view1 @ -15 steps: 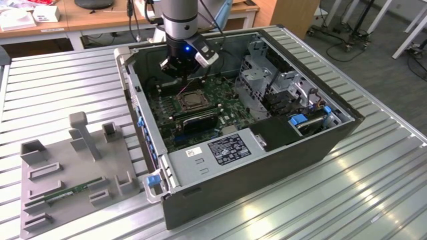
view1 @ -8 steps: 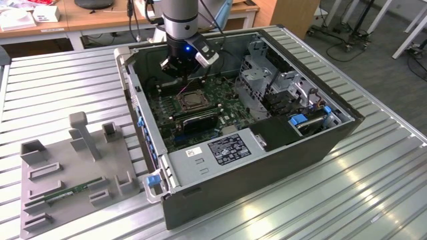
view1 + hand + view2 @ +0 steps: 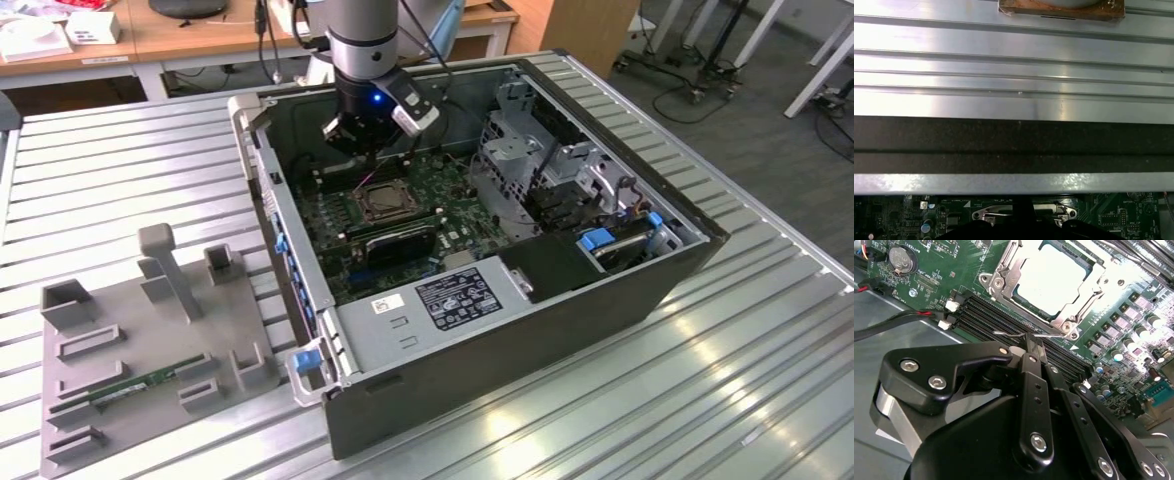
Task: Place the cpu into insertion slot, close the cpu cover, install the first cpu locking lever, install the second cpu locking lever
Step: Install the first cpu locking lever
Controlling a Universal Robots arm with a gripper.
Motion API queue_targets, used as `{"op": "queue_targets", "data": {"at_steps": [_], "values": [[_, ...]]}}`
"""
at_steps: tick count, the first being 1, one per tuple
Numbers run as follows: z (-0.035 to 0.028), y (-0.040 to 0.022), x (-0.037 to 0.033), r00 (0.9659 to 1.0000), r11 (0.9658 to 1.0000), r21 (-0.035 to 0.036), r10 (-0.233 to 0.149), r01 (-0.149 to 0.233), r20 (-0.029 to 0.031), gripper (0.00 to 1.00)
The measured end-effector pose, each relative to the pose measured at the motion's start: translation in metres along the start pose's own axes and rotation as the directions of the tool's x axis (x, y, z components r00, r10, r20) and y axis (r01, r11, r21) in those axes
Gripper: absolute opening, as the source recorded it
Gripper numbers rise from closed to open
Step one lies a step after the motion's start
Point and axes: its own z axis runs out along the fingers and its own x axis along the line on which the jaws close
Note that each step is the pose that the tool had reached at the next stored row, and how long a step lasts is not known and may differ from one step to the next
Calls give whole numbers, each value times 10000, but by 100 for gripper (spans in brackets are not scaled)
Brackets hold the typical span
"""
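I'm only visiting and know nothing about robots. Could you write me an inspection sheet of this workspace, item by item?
Surface: ribbed metal table carrying an open computer case.
Job's things: cpu lies bright in the window of the cpu cover, which sits flat around it; a thin wire lever runs beside the cover.
Clutter: grey fixture tray with a memory stick, at the exterior view's left of the case.
Grippers: one tool, shut, its tip by the lever; contact cannot be told.
Cables: red and black leads beside the green board.
Surroundings: wooden desks behind the table.
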Motion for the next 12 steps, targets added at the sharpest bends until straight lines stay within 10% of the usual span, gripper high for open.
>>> {"op": "queue_targets", "data": {"at_steps": [12], "values": [[49,-6,-4,10000,10000,-27,0,0,0,11]]}}
